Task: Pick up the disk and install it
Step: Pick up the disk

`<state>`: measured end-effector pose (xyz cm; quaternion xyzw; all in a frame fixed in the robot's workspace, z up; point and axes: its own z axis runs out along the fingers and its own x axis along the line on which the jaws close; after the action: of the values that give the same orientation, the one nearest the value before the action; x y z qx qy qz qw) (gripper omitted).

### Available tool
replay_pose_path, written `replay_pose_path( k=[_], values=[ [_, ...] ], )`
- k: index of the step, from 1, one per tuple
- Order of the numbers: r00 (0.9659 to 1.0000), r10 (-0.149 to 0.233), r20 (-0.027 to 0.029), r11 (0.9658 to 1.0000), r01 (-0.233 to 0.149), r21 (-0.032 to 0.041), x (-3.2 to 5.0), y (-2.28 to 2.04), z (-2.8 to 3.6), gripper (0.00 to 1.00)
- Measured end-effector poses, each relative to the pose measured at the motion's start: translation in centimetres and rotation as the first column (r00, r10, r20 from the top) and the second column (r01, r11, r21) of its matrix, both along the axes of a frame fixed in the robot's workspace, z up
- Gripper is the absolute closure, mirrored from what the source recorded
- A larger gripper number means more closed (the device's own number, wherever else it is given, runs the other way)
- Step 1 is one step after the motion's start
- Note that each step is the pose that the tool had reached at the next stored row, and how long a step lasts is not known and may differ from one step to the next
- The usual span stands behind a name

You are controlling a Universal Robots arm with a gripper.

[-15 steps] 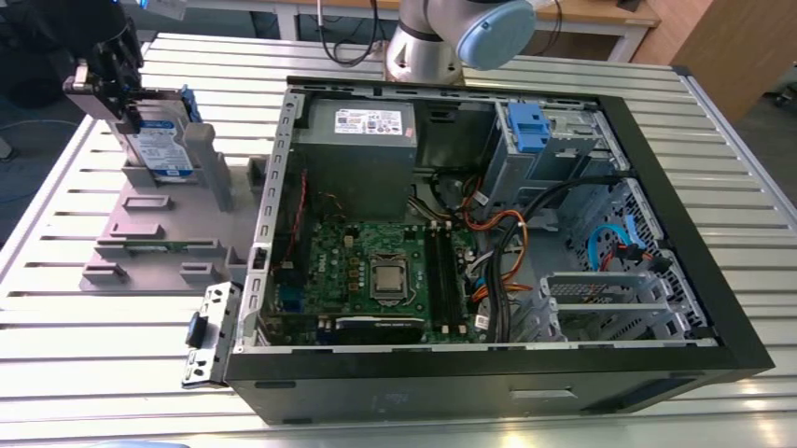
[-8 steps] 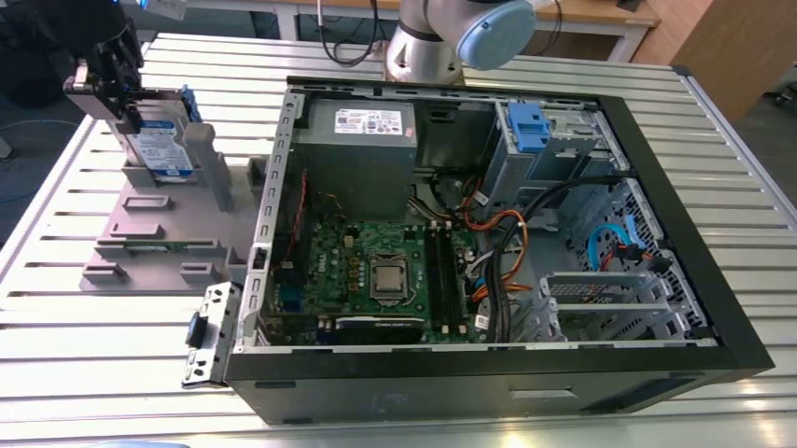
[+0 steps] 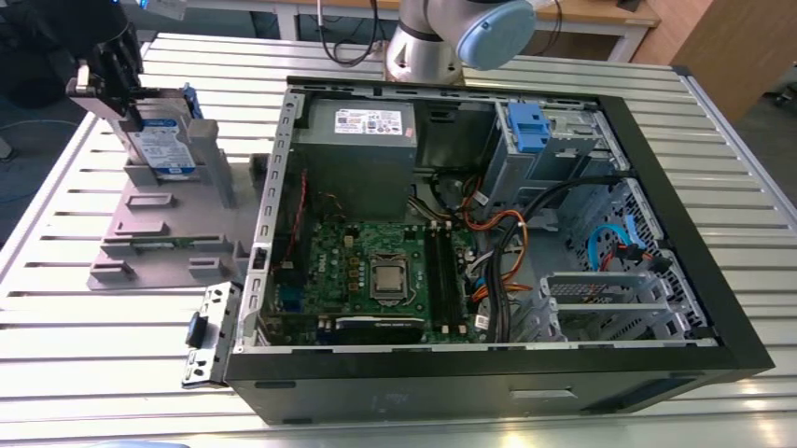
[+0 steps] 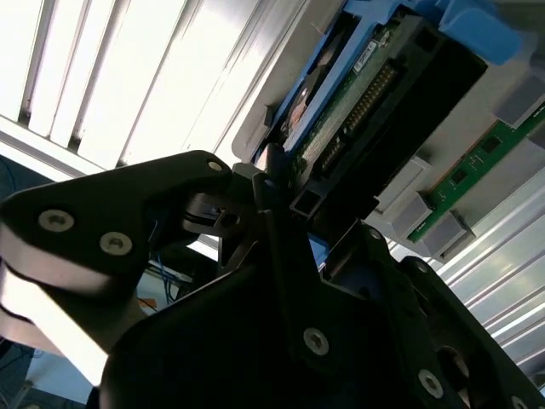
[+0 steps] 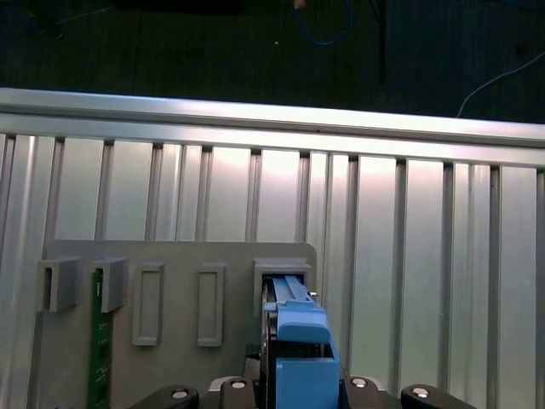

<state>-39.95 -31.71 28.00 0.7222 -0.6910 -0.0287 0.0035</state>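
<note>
Item, my pincer [image 3: 118,93]: clenched on the flat silver metal disk in its blue plastic bracket [image 3: 163,142], standing upright in the grey slotted holder [image 3: 168,238] beneath me. Beside it: open black computer case [image 3: 498,373], ribbed metal table [image 3: 100,336].

1. The disk [image 5: 295,358], in its blue frame, stands on edge in a slot of a grey holder [image 5: 179,264].
2. A thin green board [image 5: 95,341] stands in another slot, well apart from the disk.
3. The holder lies on a shiny striped table [image 5: 409,256].
4. The black gripper [image 5: 298,402] sits right at the disk, maybe touching it.
</note>
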Motion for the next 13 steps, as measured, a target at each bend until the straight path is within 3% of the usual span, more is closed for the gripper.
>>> replay_pose_path(
  k=[13],
  values=[
    [1.0,0.0,0.0001,1.0,0.0,0.0024,0.0,0.0,0.3,0.63]
  ],
)
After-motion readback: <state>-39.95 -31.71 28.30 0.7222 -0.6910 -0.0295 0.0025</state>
